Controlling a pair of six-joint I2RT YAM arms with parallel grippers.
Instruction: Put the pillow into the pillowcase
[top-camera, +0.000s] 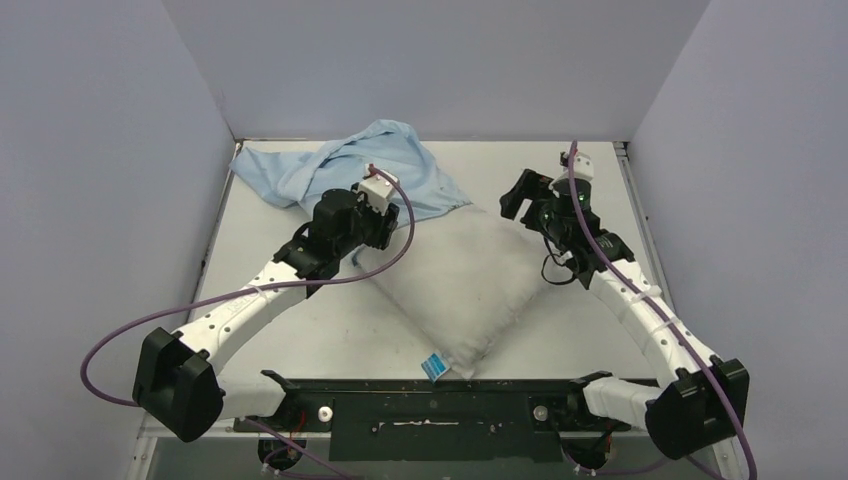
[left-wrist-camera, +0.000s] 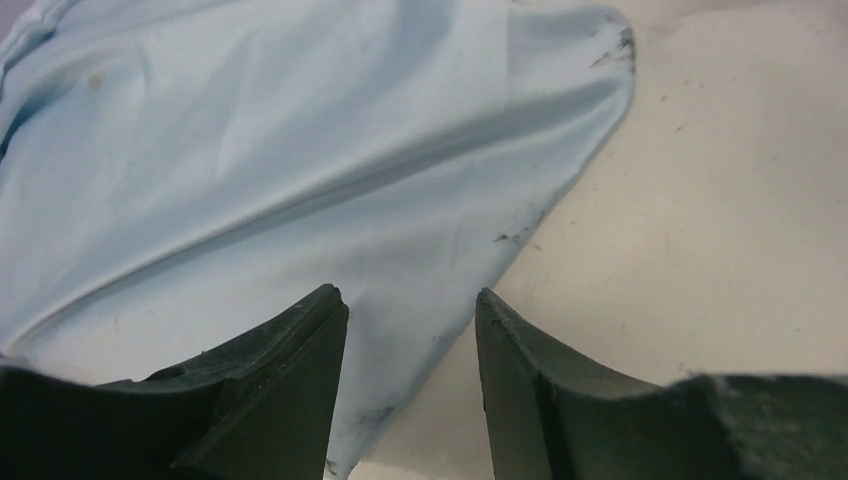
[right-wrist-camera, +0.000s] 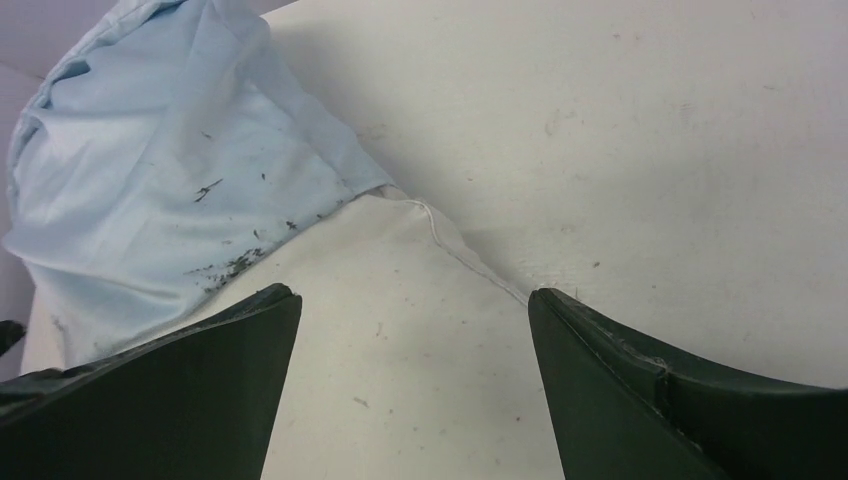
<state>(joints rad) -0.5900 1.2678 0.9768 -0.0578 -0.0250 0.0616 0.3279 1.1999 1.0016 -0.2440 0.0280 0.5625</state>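
Left end effector (left-wrist-camera: 408, 295) apart over pillowcase (left-wrist-camera: 250, 150), right end effector (right-wrist-camera: 412, 292) apart over pillow (right-wrist-camera: 420, 400)

White arms (top-camera: 235, 315), black joints (top-camera: 180, 385), black grippers (left-wrist-camera: 410, 300), purple cables (top-camera: 84, 370).

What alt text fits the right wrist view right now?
The corner of an off-white pillow, seam showing, fills the gap between the right gripper's open dark jaws, which hold nothing. The crumpled light blue pillowcase, flecked with dark specks, lies against the pillow's left edge. The white table stretches beyond.
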